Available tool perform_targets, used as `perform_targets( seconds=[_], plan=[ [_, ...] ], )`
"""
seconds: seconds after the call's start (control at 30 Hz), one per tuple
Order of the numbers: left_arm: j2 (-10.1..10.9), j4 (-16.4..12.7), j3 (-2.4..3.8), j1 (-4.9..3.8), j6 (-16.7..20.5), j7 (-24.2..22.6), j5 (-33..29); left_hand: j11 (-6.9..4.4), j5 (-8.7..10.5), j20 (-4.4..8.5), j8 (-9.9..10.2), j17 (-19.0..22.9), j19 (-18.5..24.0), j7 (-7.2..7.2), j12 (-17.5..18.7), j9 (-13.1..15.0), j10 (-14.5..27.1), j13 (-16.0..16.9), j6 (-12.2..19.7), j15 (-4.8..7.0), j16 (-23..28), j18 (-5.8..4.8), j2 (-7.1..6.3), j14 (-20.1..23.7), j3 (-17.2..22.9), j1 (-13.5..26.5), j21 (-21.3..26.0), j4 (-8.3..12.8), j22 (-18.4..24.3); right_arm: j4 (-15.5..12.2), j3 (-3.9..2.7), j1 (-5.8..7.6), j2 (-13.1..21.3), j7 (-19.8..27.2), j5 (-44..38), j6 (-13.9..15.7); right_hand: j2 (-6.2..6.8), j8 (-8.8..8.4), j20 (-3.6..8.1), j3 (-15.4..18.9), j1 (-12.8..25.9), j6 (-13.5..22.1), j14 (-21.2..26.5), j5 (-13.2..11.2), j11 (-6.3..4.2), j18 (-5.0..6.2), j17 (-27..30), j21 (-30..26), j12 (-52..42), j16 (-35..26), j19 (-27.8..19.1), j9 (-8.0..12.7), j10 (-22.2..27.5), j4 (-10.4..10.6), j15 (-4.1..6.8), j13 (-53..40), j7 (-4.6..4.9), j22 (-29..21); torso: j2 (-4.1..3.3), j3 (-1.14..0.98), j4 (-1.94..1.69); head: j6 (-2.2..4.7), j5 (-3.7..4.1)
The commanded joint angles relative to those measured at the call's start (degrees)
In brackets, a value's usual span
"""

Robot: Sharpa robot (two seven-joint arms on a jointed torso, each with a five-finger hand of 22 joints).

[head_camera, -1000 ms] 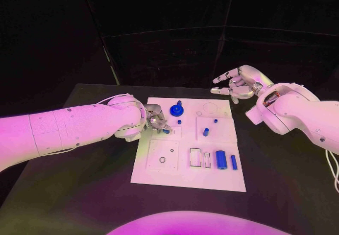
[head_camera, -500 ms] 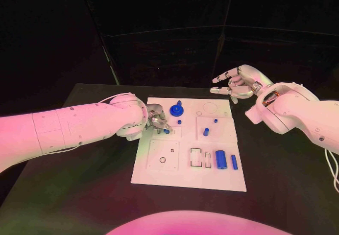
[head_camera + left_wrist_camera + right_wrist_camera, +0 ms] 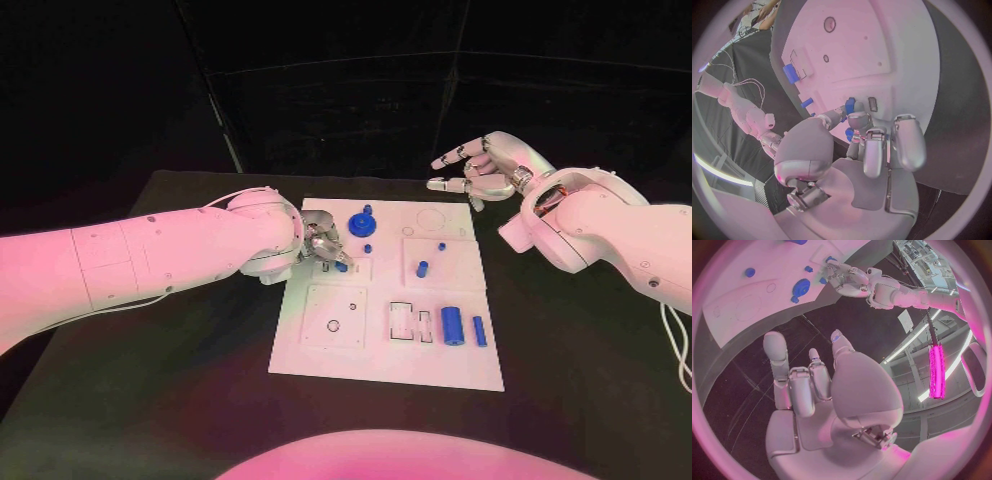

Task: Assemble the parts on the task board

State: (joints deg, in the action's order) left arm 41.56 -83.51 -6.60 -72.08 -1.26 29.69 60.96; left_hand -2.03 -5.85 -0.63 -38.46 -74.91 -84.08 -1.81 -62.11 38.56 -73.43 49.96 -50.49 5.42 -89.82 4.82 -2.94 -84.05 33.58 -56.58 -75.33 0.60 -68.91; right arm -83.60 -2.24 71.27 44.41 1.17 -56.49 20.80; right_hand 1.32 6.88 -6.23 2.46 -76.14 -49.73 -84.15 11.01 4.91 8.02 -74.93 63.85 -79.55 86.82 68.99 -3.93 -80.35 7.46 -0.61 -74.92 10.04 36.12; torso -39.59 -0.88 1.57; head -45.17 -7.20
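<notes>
The white task board [image 3: 329, 350] lies in the middle of the table. My left hand [image 3: 320, 244] is low over its far left part, and thumb and a finger pinch a small blue part [image 3: 850, 104] just above the board beside a small rectangular slot [image 3: 872, 104]. A second small blue piece [image 3: 849, 133] lies under the fingers. My right hand [image 3: 477, 170] hangs in the air beyond the board's far right corner, fingers apart and holding nothing. On the board are a round blue part [image 3: 361, 216], a blue peg [image 3: 421, 268], a thick blue cylinder [image 3: 451, 325] and a thin blue bar [image 3: 477, 331].
The black table [image 3: 173, 380] runs wide on both sides of the board. My left forearm [image 3: 159, 260] crosses the table's left side. In the right wrist view the board [image 3: 748, 300] and my left hand [image 3: 845, 279] lie beyond my right hand [image 3: 811, 385].
</notes>
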Motion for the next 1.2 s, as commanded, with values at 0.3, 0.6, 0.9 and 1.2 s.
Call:
perform_targets(
  seconds=[0.3,0.6,0.9,1.2],
  plan=[
    [-0.6,0.79,-0.21,0.2,-1.34,0.27,0.17,-0.42,-0.03,0.4,-0.11,-15.09,-0.74,0.16,-0.59,-0.33,-0.11,-0.76,-1.1,0.52,-0.18,-0.79,-0.16,-5.95,-7.35,1.83,-0.76,-2.27,-0.8,0.06,-0.05,0.1,-0.15,0.57,-0.19,-0.16,-0.3,-0.24,-0.03,0.27,-0.03,0.34,-3.94,0.26,0.06,1.03,-6.69,-0.29,0.35,-0.39,-0.25,0.06,0.52,0.06,0.24,-0.88,0.01,-0.17,0.01,0.01,-0.06,-0.14,0.07],
    [-0.86,1.07,-0.21,0.18,-1.57,0.27,0.17,-0.45,-0.07,0.43,-0.05,-15.09,-0.84,0.21,-0.78,-0.45,-0.23,-0.91,-1.34,0.54,-0.18,-0.85,0.17,-5.95,-9.46,1.82,-0.98,-2.94,-1.18,0.08,-0.05,0.1,-0.17,0.61,-0.19,-0.16,-0.3,-0.24,-0.03,0.27,-0.03,0.34,-3.94,0.26,0.06,1.03,-6.69,-0.29,0.35,-0.39,-0.25,0.06,0.52,0.06,0.24,-0.88,0.01,-0.17,-0.02,0.01,-0.06,-0.27,0.21],
    [-1.05,1.34,-0.21,0.17,-1.47,0.26,0.17,-0.46,-0.1,0.44,0.04,-15.09,-0.87,0.23,-0.91,-0.61,-0.33,-1.21,-1.57,0.55,-0.18,-0.87,0.62,-5.95,-11.67,2.16,-1.04,-3.99,-1.33,0.12,-0.05,0.1,-0.19,0.64,-0.19,-0.15,-0.29,-0.26,-0.03,0.37,0.05,0.37,-3.94,0.26,0.07,1.05,-6.68,-0.37,0.38,-0.4,-0.3,0.07,0.55,0.11,0.23,-0.83,0.02,-0.31,-0.01,0.02,-0.08,-0.2,0.26],
    [-1.25,1.47,-0.2,0.17,-1.06,0.24,0.17,-0.53,0.01,0.45,0.14,-15.09,-0.91,0.34,-1.35,-0.84,-0.55,-1.53,-1.99,0.59,-0.18,-0.9,0.65,-5.95,-18.08,4.9,-1.15,-7.77,-1.64,0.19,-0.05,0.1,-0.24,0.73,-0.19,-0.13,-0.29,-0.29,-0.03,0.48,0.17,0.39,-3.93,0.24,0.08,1.07,-6.66,-0.44,0.42,-0.42,-0.34,0.07,0.59,0.19,0.23,-0.78,0.03,-0.42,-0.01,0.02,-0.06,-0.13,0.25]
  ],
)
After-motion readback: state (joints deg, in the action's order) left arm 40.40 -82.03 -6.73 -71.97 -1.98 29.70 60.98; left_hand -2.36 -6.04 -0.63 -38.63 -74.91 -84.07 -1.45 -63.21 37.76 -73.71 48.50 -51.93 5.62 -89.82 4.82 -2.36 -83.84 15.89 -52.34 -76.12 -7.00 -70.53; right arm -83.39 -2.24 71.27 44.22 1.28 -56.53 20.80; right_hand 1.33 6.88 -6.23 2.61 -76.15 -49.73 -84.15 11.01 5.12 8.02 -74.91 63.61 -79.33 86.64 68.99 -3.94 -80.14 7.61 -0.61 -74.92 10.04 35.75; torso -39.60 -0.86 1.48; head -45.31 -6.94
